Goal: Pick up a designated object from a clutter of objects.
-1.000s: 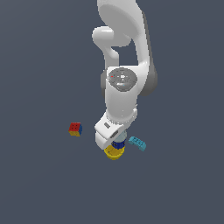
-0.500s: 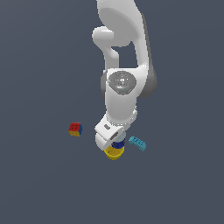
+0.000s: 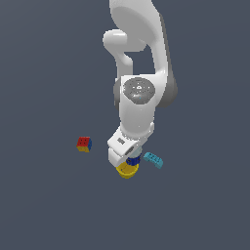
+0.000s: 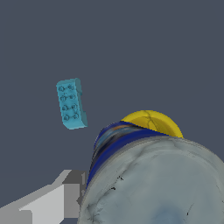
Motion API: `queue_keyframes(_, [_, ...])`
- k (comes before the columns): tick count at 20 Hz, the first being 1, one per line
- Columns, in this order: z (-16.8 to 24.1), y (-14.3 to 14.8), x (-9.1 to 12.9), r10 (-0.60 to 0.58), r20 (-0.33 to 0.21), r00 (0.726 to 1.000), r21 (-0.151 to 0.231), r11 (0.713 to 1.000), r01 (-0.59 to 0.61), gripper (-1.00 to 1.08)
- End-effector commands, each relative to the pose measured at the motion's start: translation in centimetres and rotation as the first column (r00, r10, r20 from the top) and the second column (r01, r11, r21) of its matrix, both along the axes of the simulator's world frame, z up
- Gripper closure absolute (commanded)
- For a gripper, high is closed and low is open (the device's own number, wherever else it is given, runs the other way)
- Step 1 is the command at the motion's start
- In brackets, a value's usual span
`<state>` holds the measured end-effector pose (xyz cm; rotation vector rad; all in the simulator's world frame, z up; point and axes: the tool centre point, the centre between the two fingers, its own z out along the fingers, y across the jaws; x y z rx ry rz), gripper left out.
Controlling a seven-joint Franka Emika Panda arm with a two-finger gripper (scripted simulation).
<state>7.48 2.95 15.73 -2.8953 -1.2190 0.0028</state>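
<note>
Though the end effector's (image 3: 128, 162) state is hidden, the can (image 4: 144, 175) looks rigid, light, slippery; grip its round sides, cup (image 4: 153, 121) at twelve o'clock.

Can (image 3: 132, 160) against cup (image 3: 127, 170) (brick (image 3: 154, 159) near, cube (image 3: 84, 144) apart)

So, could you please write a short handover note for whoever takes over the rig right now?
Hand: low over the clutter, at the blue can; one finger shows beside it, but a closed grip cannot be confirmed.
Things: yellow cup right behind the can, cyan studded brick apart on the exterior view's right, puzzle cube off to its left.
Done: hand brought to the can.
Left: confirm the grip and lift.
</note>
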Motion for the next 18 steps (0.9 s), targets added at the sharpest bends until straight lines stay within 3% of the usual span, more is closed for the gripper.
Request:
queue_keyframes(1, [1.0,0.7,0.2,0.001,0.005,1.0,0.0,1.0,-0.001,1.08])
queue_keyframes(18, [13.2,11.0,2.1,0.001,0.004,1.0,0.0,1.0,-0.001,1.08])
